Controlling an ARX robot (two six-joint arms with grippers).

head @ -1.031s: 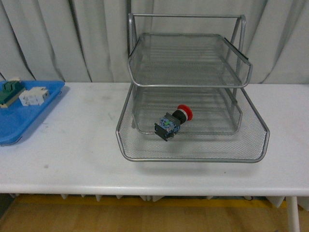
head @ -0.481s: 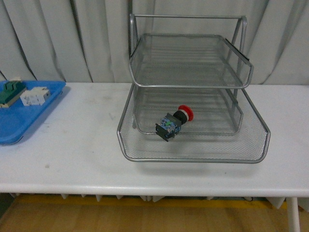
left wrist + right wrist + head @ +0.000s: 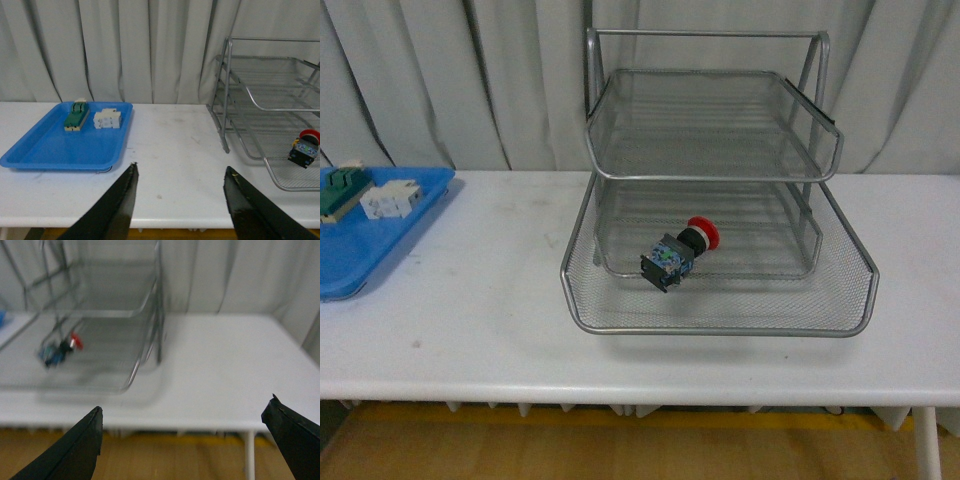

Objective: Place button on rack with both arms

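1. Blue plastic tray (image 3: 365,255) sits at the far left of the white table (image 3: 490,290). It carries a green-and-cream block (image 3: 338,190) and, just beside it on the right, a white blocky part (image 3: 390,198).
2. The left gripper (image 3: 180,167) shows in its wrist view with two black fingers spread wide. Nothing is between them and they touch nothing. They hang above bare tabletop between the blue tray and the rack.
3. The rack (image 3: 770,295) is a silver wire-mesh stand of two tiers, right of the table's middle. Its bottom tray stands further forward than the one above.
4. The button (image 3: 682,250) lies tilted on its side in that bottom tray, left of the tray's middle. Its red cap points back and right, and its black body with bluish marks points front and left. It lies on the mesh, below the top tray.
5. The right gripper (image 3: 185,405) appears in a blurred wrist view. Its black fingers are very far apart and hold nothing, well apart from the button.
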